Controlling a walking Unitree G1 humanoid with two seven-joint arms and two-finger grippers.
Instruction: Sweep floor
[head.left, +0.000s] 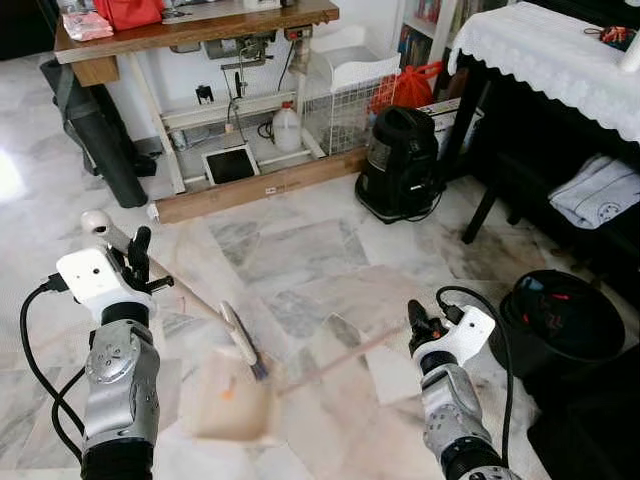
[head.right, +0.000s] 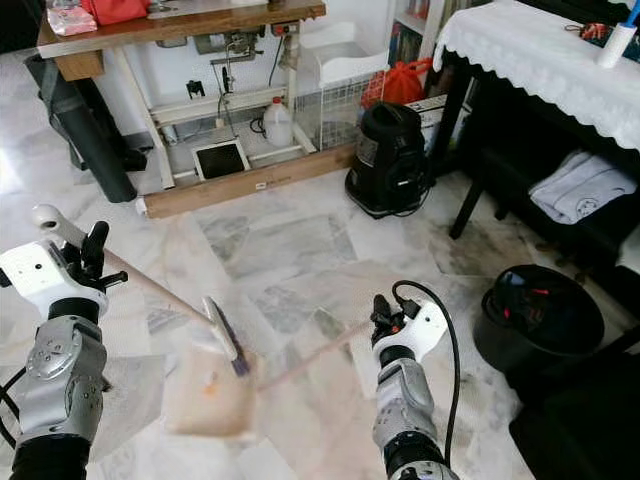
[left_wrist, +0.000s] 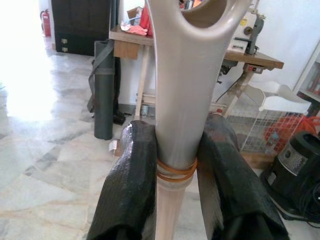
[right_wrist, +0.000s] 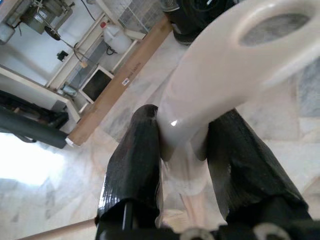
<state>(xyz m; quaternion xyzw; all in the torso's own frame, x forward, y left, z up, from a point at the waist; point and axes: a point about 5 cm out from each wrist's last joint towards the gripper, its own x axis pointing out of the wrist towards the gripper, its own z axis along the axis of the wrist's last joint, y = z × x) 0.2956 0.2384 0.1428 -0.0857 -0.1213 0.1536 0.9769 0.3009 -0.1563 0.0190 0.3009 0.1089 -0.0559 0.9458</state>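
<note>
My left gripper (head.left: 135, 255) is shut on the upper end of a beige broom handle (left_wrist: 176, 115), which has a hanging loop and a rubber band at the fingers (left_wrist: 131, 185). The handle slants down to the small broom head (head.left: 240, 340), whose dark bristles are at the top edge of the dustpan. My right gripper (head.left: 415, 325) is shut on the looped end of a long dustpan handle (right_wrist: 200, 100). The translucent beige dustpan (head.left: 230, 400) lies flat on the floor just beneath the broom head, with a small orange scrap on it.
A black vacuum cleaner (head.left: 400, 165) stands ahead on the right, and a black bucket (head.left: 560, 315) is close to my right arm. A wooden plank (head.left: 260, 188) lies before the sewing table (head.left: 200, 30). A lace-covered table (head.left: 560, 50) fills the right side.
</note>
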